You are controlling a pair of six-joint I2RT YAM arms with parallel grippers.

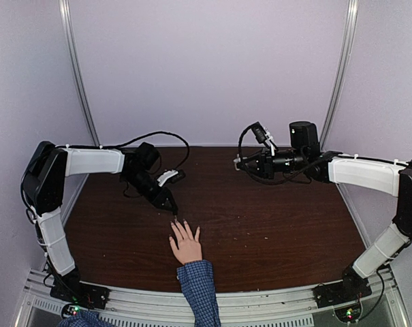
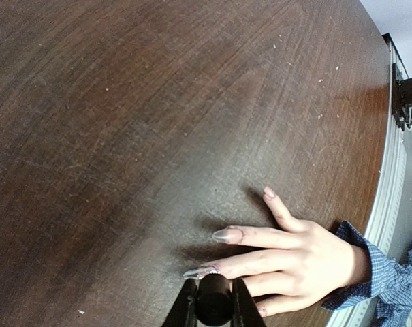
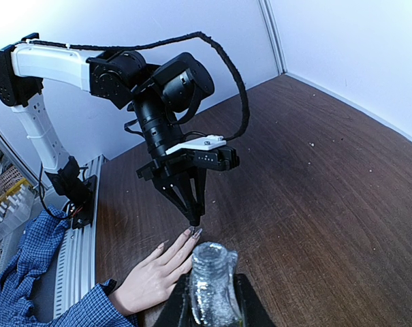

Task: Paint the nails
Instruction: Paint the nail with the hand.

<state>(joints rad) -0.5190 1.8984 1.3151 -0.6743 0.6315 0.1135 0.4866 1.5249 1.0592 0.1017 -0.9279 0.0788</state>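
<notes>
Step in hand: a painting stroke. My left jaws are clenched on the cap (image 2: 214, 304), with the brush (image 3: 194, 219) down at one nail; I cannot tell if it touches. The hand (image 1: 186, 245) lies flat on the tabletop (image 1: 280, 225) at 6 o'clock, nails (image 2: 226, 235) pointing to 11. My right jaws grasp the open bottle (image 3: 209, 276) at 1 o'clock, well apart. Next move, I judge: a light, short drag along that nail, clear of the skin.
</notes>
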